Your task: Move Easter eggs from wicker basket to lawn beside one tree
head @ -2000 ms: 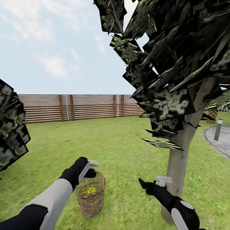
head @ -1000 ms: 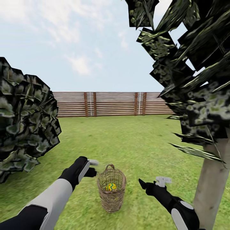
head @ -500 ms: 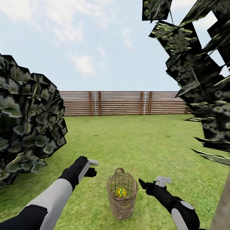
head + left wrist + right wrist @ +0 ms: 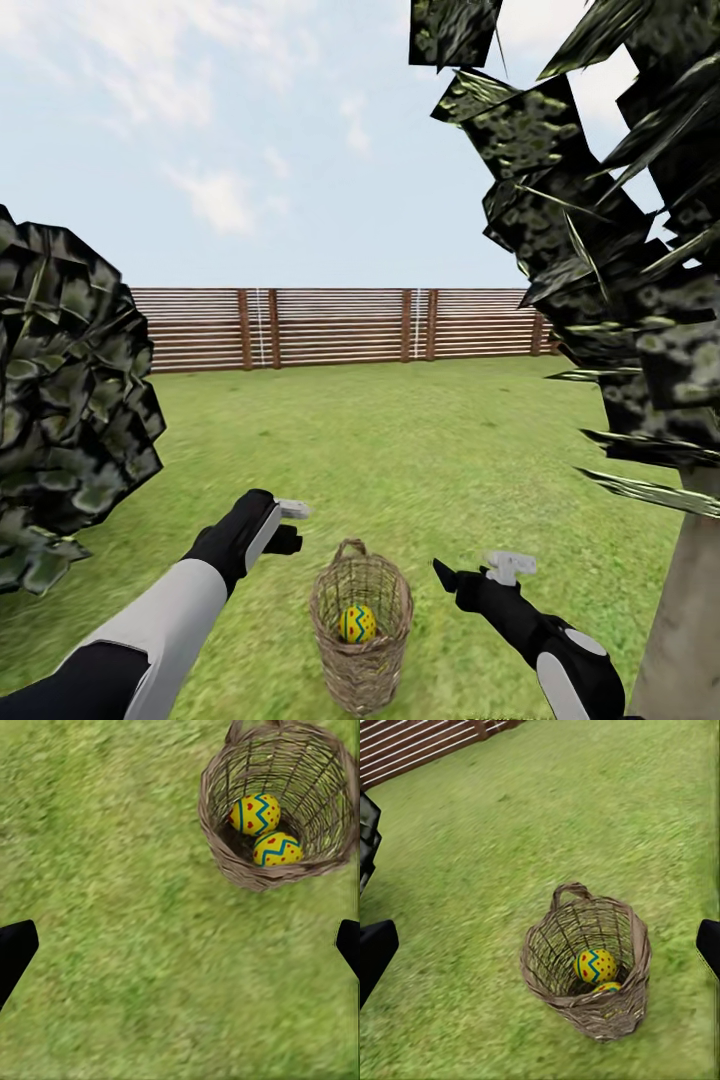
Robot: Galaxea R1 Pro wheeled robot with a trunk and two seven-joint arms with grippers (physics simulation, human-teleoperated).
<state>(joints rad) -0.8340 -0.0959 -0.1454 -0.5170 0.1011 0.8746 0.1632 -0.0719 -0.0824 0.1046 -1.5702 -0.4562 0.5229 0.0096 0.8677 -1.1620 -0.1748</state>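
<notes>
The wicker basket [image 4: 362,672] stands upright on the lawn [image 4: 400,450], low in the head view between my two arms. One yellow Easter egg [image 4: 357,623] with a blue zigzag shows inside it there. Two eggs [image 4: 255,812] [image 4: 277,849] lie in the basket [image 4: 205,802] in the left wrist view, and two eggs [image 4: 595,965] [image 4: 608,987] show in the right wrist view. My left gripper [image 4: 292,526] hovers open up and left of the basket. My right gripper [image 4: 477,570] is open to its right. Neither holds anything. A tree trunk [image 4: 688,610] rises at the right.
A dark leafy bush stands at the left. The near tree's leaves [image 4: 600,220] fill the upper right. A brown slatted fence [image 4: 340,325] closes the far side of the grass, with open lawn between it and the basket.
The camera has swung, so the basket went from lower left to centre of the picture and the trunk slid to the right edge. Both arms keep their pose and stay open.
</notes>
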